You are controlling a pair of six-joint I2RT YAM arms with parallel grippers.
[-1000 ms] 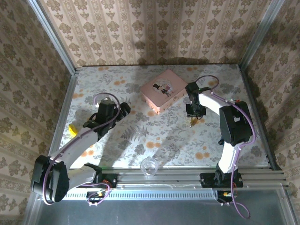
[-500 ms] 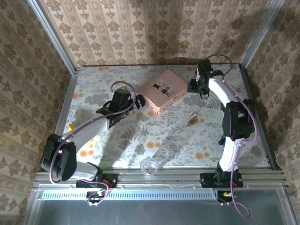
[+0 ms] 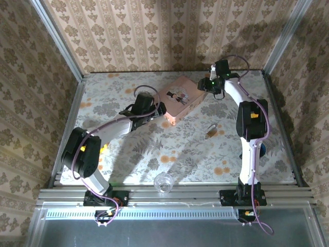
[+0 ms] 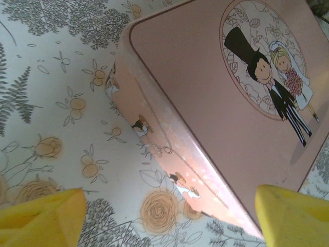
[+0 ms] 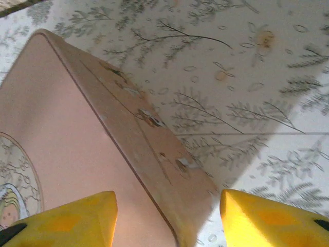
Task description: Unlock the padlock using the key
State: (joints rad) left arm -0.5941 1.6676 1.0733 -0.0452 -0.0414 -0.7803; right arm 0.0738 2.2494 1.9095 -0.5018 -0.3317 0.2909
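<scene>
ok so the padlock (image 3: 211, 132) is just lying on the flowery worktop (image 3: 154, 154), right of centre and a bit nearer the arm bases than the pink box (image 3: 180, 98), with its thin shackle pointing toward the back wall. It's not touching the box and it's well apart from both arms. I honestly can't pick the key out from the overhead camera, too small to tell. Both arms are over at the box instead. The left gripper (image 4: 167, 218) is at the box's near-left edge with its yellow fingertips (image 4: 41, 216) spread wide, nothing pinched, and the box side with the cartoon couple on the lid sits ahead in the gap. The right gripper (image 5: 167, 216) is at the box's far-right corner, fingers apart too and gripping nothing, with that corner poking in between them. The padlock is off to the near side of it. There's also a small clear glass (image 3: 164, 182) by the front rail
</scene>
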